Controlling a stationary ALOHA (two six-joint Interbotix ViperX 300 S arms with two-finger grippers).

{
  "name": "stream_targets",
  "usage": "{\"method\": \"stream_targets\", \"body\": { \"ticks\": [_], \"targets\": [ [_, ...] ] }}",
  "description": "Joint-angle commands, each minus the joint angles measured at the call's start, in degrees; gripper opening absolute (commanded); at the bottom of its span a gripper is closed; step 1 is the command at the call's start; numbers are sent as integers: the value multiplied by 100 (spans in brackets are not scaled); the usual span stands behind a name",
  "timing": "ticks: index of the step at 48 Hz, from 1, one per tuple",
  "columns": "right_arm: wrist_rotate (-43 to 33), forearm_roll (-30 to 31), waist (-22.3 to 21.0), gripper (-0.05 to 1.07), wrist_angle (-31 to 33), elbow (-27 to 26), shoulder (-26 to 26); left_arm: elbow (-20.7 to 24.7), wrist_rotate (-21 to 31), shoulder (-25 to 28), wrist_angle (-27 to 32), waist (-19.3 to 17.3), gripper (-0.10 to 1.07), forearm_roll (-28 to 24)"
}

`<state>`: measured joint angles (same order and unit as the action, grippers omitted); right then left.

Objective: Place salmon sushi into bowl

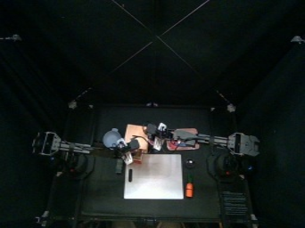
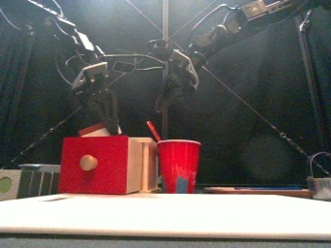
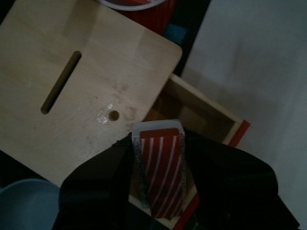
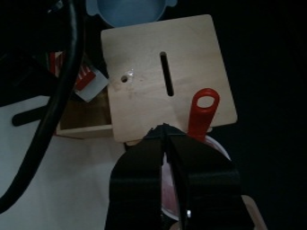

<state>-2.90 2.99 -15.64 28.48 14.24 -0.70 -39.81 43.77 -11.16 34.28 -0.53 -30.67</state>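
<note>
Nearest the left wrist camera, the salmon sushi (image 3: pixel 159 171), a red-orange piece with pale stripes, is being held between the fingers (image 3: pixel 102 184) of the left gripper (image 3: pixel 159 148). The jaws are being kept wide, pressed against the piece on both sides. Its long axis is lying along the fingers, pointing out past their tips. The bowl (image 3: pixel 18 202), pale grey-blue, is being seen just outside one finger, off to the side and lower than the held piece. Judged from this, a short sideways carry is being called for before any release, and the left arm is the nearer one to the bowl.

Beyond the fingertips a wooden board (image 3: pixel 84 81) with a slot is being overlooked, with an open tan box (image 3: pixel 198 112) beside it. The right gripper (image 4: pixel 168 135), jaws pressed together on nothing, is being held over the red cup (image 2: pixel 179 165), with an orange tool (image 4: pixel 202 112) lying on the board ahead of its tips. Everything is being carried by a black tabletop (image 2: pixel 195 215), which is being enclosed by black curtains (image 2: pixel 272 97).
</note>
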Motion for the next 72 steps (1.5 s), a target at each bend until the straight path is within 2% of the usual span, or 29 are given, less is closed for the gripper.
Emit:
{"method": "stream_targets", "body": {
  "ticks": [1, 18, 29, 38, 44, 50, 59, 65, 72],
  "targets": [
    [0, -18, -44, 12, -53, -62, 281, 132, -18, -18, -9, 0, 64, 44],
    [0, -18, -44, 12, -70, -44, 281, 193, -18, -18, 9, 0, 89, 88],
    [0, -18, -44, 12, -70, -44, 290, 272, 0, -53, 70, 0, 91, 79],
    [18, -35, 0, 12, -70, -35, 439, 457, 35, -299, 229, -114, 91, -53],
    [18, -44, 141, 12, -70, 35, 606, 589, 97, -483, 229, -448, 90, -176],
    [18, -62, 334, 12, -114, 202, 712, 721, 185, -536, 105, -958, 89, -158],
    [18, -158, 738, 12, -457, 466, 712, 809, 545, -422, -554, -1731, 85, 185],
    [18, -334, 1055, 12, -1046, 606, 642, 791, 650, -264, -1371, -2224, 73, 448],
    [26, -431, 1389, 11, -1951, 721, 290, 791, 642, 141, -2153, -2628, 53, 976]
  ]
}}
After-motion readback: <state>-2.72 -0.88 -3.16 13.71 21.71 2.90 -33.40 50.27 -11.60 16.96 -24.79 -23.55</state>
